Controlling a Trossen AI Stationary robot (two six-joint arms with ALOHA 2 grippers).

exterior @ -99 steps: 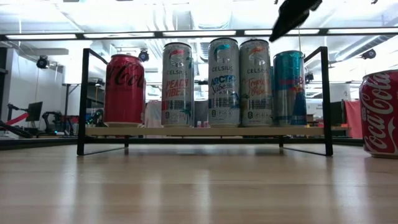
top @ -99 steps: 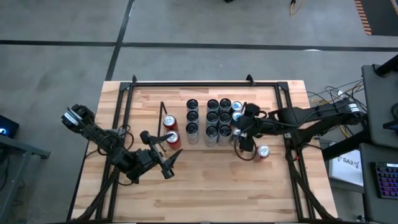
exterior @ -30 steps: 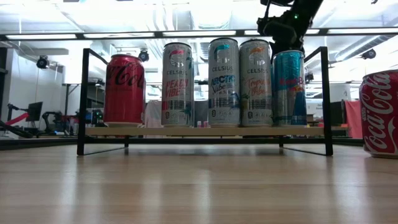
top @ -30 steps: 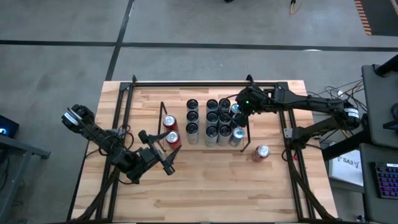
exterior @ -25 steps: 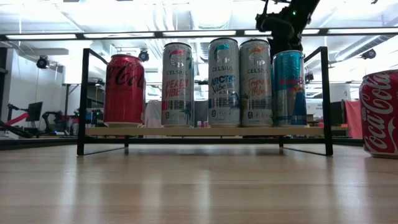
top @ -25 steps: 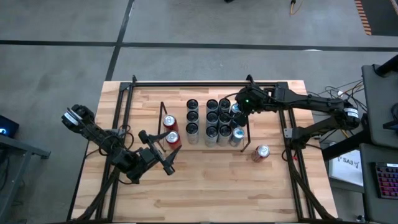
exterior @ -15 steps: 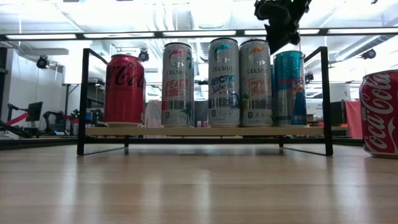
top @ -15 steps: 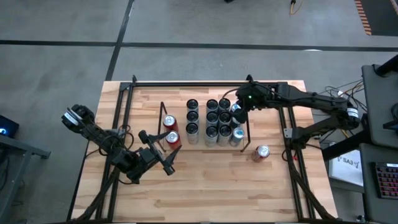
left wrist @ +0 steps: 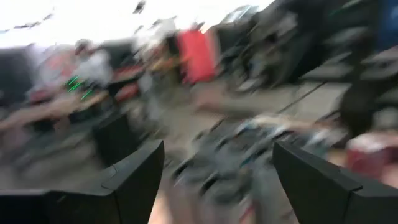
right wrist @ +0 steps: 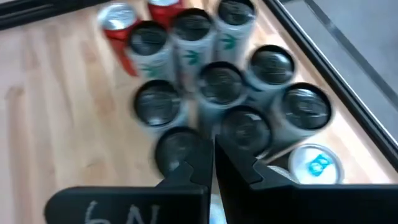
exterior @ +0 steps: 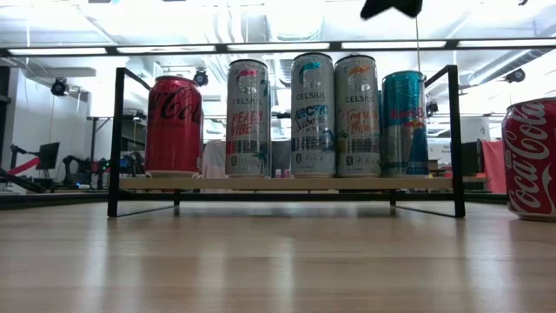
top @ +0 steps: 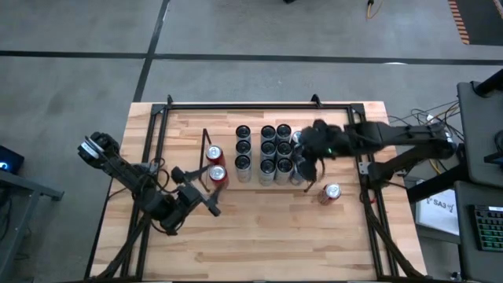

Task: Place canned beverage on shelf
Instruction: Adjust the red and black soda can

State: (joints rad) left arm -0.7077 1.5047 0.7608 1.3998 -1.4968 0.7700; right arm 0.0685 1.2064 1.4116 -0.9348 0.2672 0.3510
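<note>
From above, you see the shelf (top: pixel 206 138) at mid-table, packed with upright cans; two red cans (top: pixel 214 163) stand at its left end, silver cans (top: pixel 268 151) fill the middle rows; the right gripper (top: pixel 313 167) hangs over the shelf's right end, fingers pressed together and holding nothing; the left gripper (top: pixel 206 191) waits near the shelf's near-left corner, fingers spread wide, empty; a loose red can (top: pixel 331 192) stands on the table (top: pixel 259 236) just right of the shelf, near the right arm.

At table height, you see the shelf's front row: a cola can (exterior: pixel 174 126), three tall slim cans (exterior: pixel 313 116), a teal can (exterior: pixel 404 123); the loose red can shows at the right edge, off the shelf; the right gripper shows only as a dark shape above the teal can.

Through the left wrist, the picture is smeared; you can make out only two dark fingers (left wrist: pixel 134 180) set wide apart.

Through the right wrist, closed fingers (right wrist: pixel 208 165) point down over crowded can tops (right wrist: pixel 219 84).

The risk, as I judge it: the right arm, swinging toward the loose can, clips the wire end frame or a packed can and topples a row; free slots look few, mostly beside the red cans; open table lies along the near side.
</note>
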